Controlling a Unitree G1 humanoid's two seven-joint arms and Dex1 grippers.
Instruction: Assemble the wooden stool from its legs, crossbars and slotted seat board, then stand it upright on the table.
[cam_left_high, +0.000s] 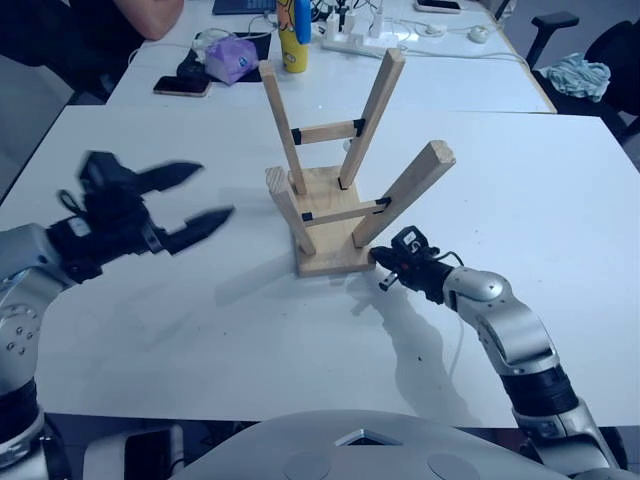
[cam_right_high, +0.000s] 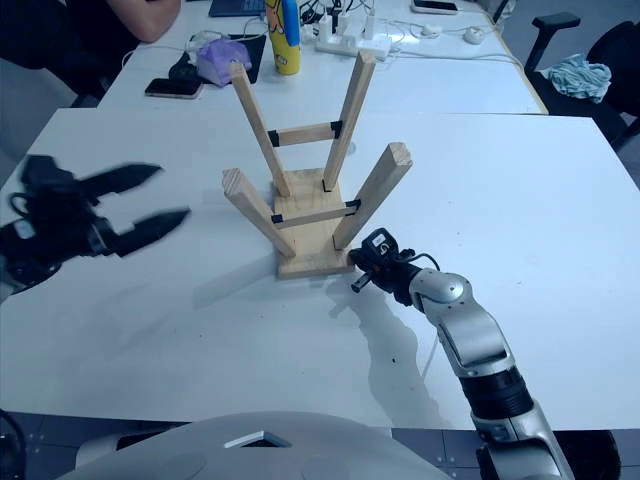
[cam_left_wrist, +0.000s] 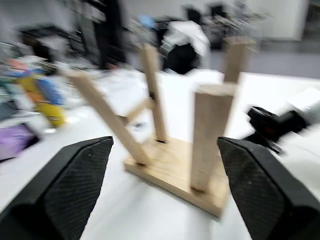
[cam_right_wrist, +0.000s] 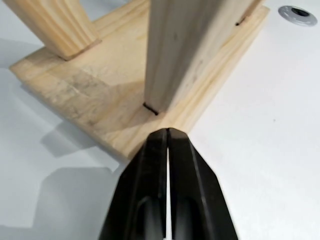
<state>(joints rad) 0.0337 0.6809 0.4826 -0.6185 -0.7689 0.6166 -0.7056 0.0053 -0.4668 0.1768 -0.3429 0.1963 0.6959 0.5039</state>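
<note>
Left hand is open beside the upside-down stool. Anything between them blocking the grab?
Nothing visible. Only bare table lies between the open left hand and the stool. The right hand, shut, sits at the seat board's corner on the stool's other side, outside that path.

At middle left of the left eye view we find the left gripper (cam_left_high: 216, 190) smeared by blur. Its wrist view blurs the stool (cam_left_wrist: 172, 170) too, and we can identify only some of the clutter (cam_left_wrist: 35, 95) behind it.
</note>
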